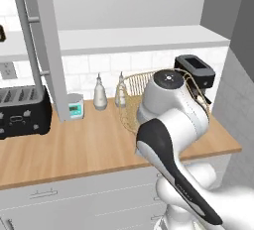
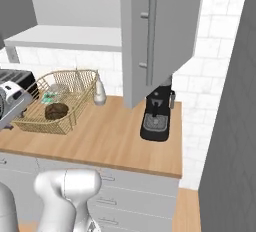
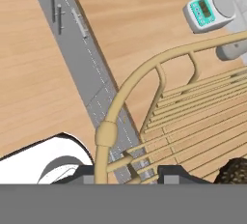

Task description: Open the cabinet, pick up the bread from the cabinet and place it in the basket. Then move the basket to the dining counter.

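Bread (image 2: 56, 111) lies inside the wire basket (image 2: 75, 107), which sits on the wooden worktop (image 2: 120, 141) at about nine o'clock from the coffee machine (image 2: 156, 113). Gripper (image 3: 130, 174) sits wide open at the basket's rim; its fingers appear apart on either side of that rim, though they barely show. Above, the cabinet (image 2: 160, 31) door hangs open.

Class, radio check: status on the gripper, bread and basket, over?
Gripper open around basket rim. Bread inside basket. Basket tilted on worktop; coffee machine beside.
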Robot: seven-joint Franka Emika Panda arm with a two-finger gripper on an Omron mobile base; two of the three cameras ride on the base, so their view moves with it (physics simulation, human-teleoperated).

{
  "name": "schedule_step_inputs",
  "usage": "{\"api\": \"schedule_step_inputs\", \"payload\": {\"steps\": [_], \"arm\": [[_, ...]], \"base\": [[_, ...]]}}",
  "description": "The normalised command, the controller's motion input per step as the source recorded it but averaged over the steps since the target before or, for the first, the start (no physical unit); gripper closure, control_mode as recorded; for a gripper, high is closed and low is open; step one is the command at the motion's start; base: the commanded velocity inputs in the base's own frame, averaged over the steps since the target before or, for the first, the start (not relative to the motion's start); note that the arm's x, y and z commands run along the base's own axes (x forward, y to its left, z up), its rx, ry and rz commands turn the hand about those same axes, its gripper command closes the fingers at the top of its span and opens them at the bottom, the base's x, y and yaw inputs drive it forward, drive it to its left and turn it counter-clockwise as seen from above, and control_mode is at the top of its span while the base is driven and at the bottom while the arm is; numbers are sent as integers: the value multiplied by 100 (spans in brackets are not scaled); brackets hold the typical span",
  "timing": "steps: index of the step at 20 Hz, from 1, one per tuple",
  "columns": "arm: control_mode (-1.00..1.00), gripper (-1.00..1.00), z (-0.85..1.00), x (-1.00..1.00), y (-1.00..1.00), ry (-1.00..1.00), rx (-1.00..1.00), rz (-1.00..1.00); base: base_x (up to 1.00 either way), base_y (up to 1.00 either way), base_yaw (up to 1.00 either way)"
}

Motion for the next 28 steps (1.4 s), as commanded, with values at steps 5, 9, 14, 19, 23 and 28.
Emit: {"api": "schedule_step_inputs", "payload": {"steps": [5,9,14,19,23,28], "arm": [[100,100,0,0,0,0,0,0],[100,100,0,0,0,0,0,0],[100,100,0,0,0,0,0,0],[100,100,0,0,0,0,0,0],[100,100,0,0,0,0,0,0],[100,100,0,0,0,0,0,0]], "base": [[-100,11,19],[-100,4,36],[-34,20,78],[0,12,94],[0,2,98],[-1,0,95]]}}
